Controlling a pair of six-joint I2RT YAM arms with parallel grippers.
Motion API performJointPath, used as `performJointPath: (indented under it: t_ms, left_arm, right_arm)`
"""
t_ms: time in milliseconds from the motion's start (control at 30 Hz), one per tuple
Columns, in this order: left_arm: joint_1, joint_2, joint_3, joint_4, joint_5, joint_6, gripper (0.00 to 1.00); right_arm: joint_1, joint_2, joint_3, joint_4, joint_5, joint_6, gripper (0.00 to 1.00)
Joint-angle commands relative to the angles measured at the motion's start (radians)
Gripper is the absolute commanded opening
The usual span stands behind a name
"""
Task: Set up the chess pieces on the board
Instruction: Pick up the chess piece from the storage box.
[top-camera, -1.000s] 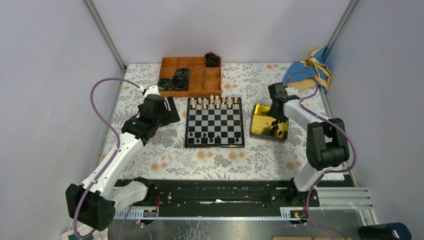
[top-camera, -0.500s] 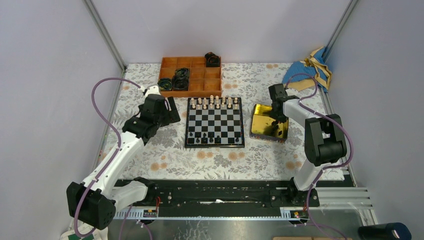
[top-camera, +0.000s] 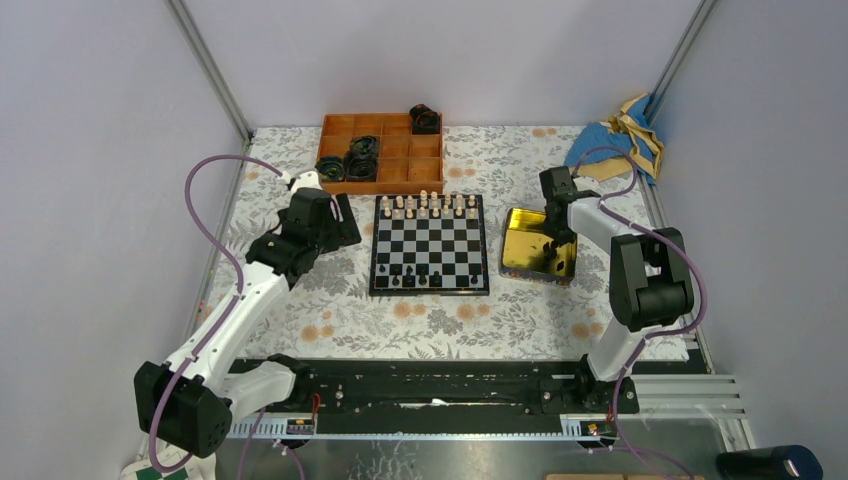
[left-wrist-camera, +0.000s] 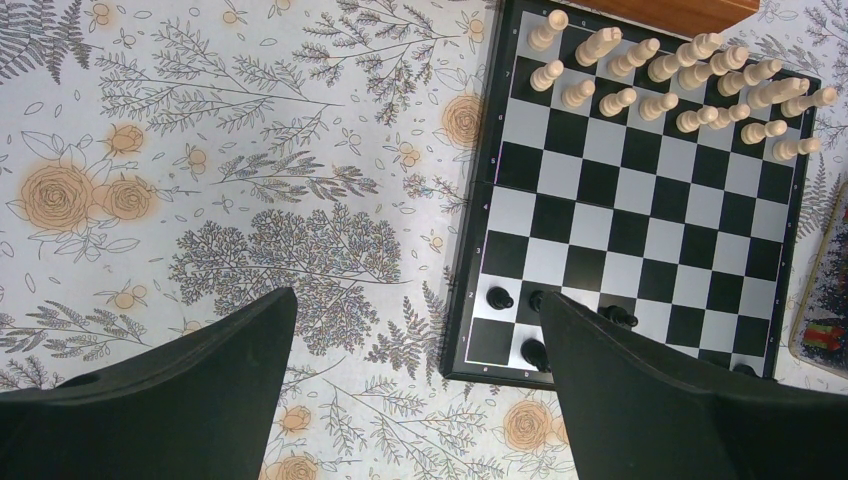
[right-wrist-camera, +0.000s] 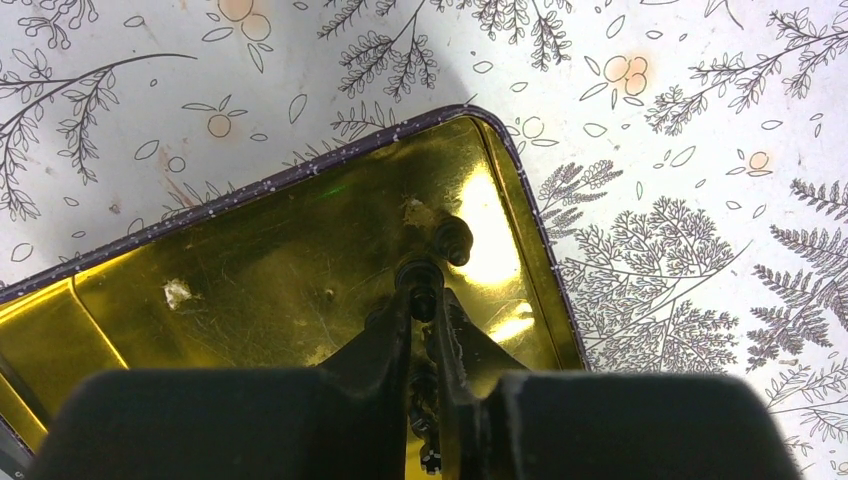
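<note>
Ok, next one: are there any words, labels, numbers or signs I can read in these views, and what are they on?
No text reads with certainty.
Board, left wrist view: tiny light marks along the left edge of its frame, seemingly numbers, too small to read.
Gold tin: no lettering visible inside.
Orange tray: no label visible.

The checked board is black and white.
</note>
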Motion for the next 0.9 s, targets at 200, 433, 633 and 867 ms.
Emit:
performJointPath:
  t_ms: [200, 433, 633, 867]
  left_arm:
    - [0.008, 0.002, 0.005, 0.054, -0.005, 0.02, 0.99]
    - [0.007, 0.002, 0.001, 0.057, -0.001, 0.015, 0.99]
    - [0.007, 0.002, -0.001, 0.064, 0.007, 0.011, 0.99]
    - [0.007, -0.001, -0.001, 0.068, 0.013, 0.008, 0.99]
  right_arm:
    - [-0.008, -0.005, 0.042, 0.008, -0.004, -0.005, 0.03]
    - [-0.007, -0.048, 0.065, 0.003, -0.028, -0.037, 0.02]
    - [-0.006, -0.077, 0.092, -0.016, -0.067, -0.051, 0.01]
    - [0.027, -0.125, 0.112, -0.038, -0.09, -0.075, 0.01]
